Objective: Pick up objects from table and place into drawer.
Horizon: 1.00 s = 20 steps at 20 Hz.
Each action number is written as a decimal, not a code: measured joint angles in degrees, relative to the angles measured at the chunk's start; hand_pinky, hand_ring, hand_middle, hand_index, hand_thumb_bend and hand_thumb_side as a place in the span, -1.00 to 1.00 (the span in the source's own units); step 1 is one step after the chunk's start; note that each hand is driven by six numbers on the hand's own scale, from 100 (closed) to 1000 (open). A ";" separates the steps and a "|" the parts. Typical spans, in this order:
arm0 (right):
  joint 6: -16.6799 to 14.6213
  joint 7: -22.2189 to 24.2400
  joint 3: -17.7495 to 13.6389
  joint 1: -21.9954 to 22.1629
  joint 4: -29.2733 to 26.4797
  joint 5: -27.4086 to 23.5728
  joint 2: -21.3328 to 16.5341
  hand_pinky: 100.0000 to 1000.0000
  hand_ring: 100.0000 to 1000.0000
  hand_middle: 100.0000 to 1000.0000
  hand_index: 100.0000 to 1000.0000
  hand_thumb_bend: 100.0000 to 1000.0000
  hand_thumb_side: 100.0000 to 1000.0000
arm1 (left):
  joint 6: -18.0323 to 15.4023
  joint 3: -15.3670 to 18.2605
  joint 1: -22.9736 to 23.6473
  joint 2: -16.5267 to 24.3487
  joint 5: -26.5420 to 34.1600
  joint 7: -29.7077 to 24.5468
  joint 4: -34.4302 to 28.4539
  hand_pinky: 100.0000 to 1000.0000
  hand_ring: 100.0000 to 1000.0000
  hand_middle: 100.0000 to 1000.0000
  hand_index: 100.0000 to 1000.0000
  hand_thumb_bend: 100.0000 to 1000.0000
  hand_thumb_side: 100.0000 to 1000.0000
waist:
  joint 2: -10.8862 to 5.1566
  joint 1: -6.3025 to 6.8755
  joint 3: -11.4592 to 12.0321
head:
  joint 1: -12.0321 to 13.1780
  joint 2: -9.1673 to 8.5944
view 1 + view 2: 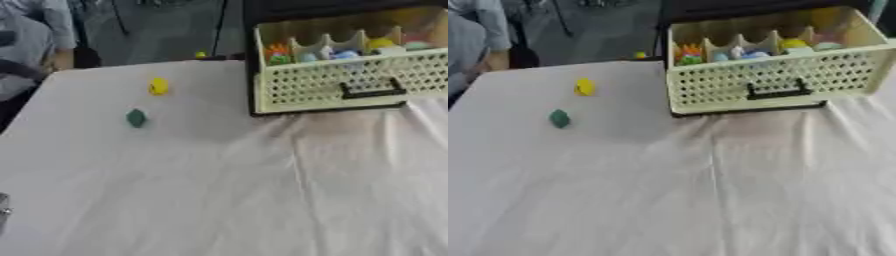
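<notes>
- We see a small yellow object (157, 86), rounded and slightly taller than wide, on the white-clothed table (219, 190) at about 10 o'clock from the picture's centre.
- Just below it, towards 9 o'clock, lies a small dark green object (136, 118), a blunt, roughly diamond-shaped lump; the two are near each other but apart.
- A cream drawer (772, 85) with a perforated front and a dark handle (779, 91) stands open at 2 o'clock, resting on the table's far side.
- Inside it, scalloped dividers split the space; we make out small coloured pieces, orange and green at the left, pale blue in the middle, yellow and pinkish to the right, too blurred to name.
- Only the left eye view shows a sliver of grey metal (3, 212) at the 8 o'clock edge; we cannot tell what it is.
- The right eye view shows the drawer's right side wall, which the left eye view cuts off.
- Neither hand shows, so we cannot tell the state of the fingers.
</notes>
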 measured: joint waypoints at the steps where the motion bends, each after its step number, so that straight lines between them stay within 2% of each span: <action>1: -0.79 -0.79 0.20 0.53 0.00 0.00 0.68 -0.04 0.17 0.14 0.58 -1.00 -0.04 | 0.79 0.00 0.56 1.27 -0.80 -0.78 0.00 0.16 0.55 0.91 1.00 -0.35 0.50 | -0.19 0.16 -0.44 | 0.34 0.21; 4: -3.20 -3.25 1.42 2.06 0.00 0.60 2.78 -0.05 0.14 0.11 0.57 -1.00 -0.08 | 3.21 -0.25 1.33 5.16 -3.23 -3.21 0.80 0.20 0.58 0.93 1.00 -0.38 0.53 | -0.66 0.77 -1.57 | 1.14 0.76; 9: -7.32 -7.37 3.59 4.08 0.00 2.80 5.87 -0.06 0.09 0.07 0.53 -1.00 -0.14 | 7.32 -1.96 0.74 11.68 -7.31 -7.33 5.77 0.22 0.59 0.94 1.00 -0.43 0.64 | -1.19 -0.37 -3.14 | 2.30 1.85; 13: -10.57 -10.63 5.41 5.02 0.00 5.10 8.09 -0.06 0.06 0.04 0.52 -1.00 -0.16 | 9.91 -2.16 -1.84 16.83 -10.59 -10.45 9.42 0.25 0.63 0.95 1.00 -0.31 0.57 | -1.20 -1.24 -3.93 | 2.65 2.26; 17: -13.65 -13.71 8.08 6.05 0.00 7.70 9.96 -0.07 0.04 0.02 0.52 -1.00 -0.16 | 11.47 -2.17 -5.48 21.71 -13.67 -13.52 13.65 0.31 0.70 0.98 1.00 -0.32 0.59 | -0.93 -1.57 -4.56 | 2.96 2.24; 18: -14.37 -14.43 8.75 6.36 0.00 8.44 10.40 -0.08 0.02 0.01 0.51 -1.00 -0.17 | 11.69 -2.17 -6.29 22.88 -14.43 -14.28 14.76 0.40 0.76 1.00 0.91 -0.32 0.61 | -0.78 -1.59 -4.68 | 3.06 2.20; 20: -15.77 -15.83 10.09 7.11 0.00 9.77 11.35 -0.09 0.01 0.00 0.51 -1.00 -0.16 | 11.77 -2.14 -8.04 25.39 -16.00 -15.86 16.75 0.38 0.73 0.95 0.82 -0.33 0.55 | -0.52 -1.70 -5.00 | 3.29 2.05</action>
